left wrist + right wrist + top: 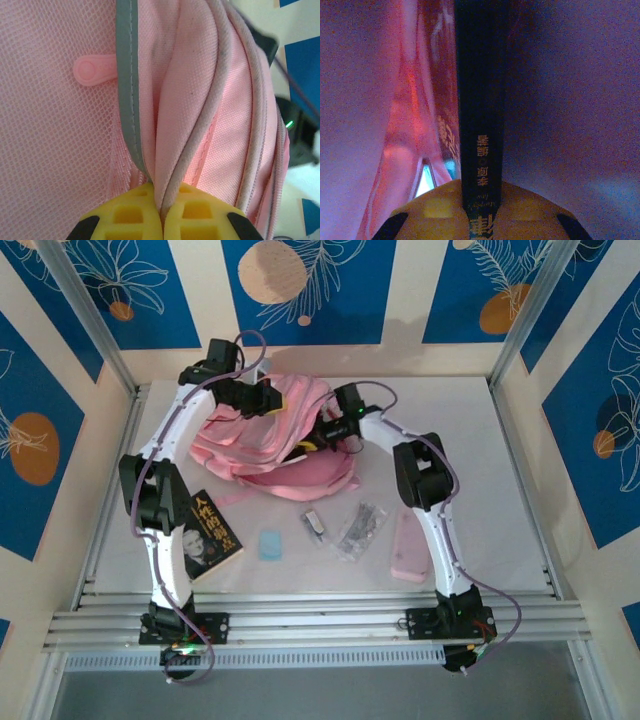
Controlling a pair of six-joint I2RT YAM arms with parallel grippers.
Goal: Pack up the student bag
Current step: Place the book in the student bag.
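The student bag (262,445), a large soft pink backpack, lies at the back middle of the table with its mouth facing the front right. My left gripper (162,200) is shut on a fold of its pink fabric and grey piping (200,135), beside the mesh pocket (55,125). In the top view the left gripper (266,398) sits at the bag's far upper edge. My right gripper (318,436) reaches into the bag's opening. In the dim pink interior, the right gripper (482,202) is shut on a dark book spine (481,100) with gold lettering.
On the table in front of the bag lie a black book with a face on its cover (207,536), a small pale blue block (271,545), a small dark and white item (314,525), a clear packet of small items (362,528) and a flat pink pencil case (410,546).
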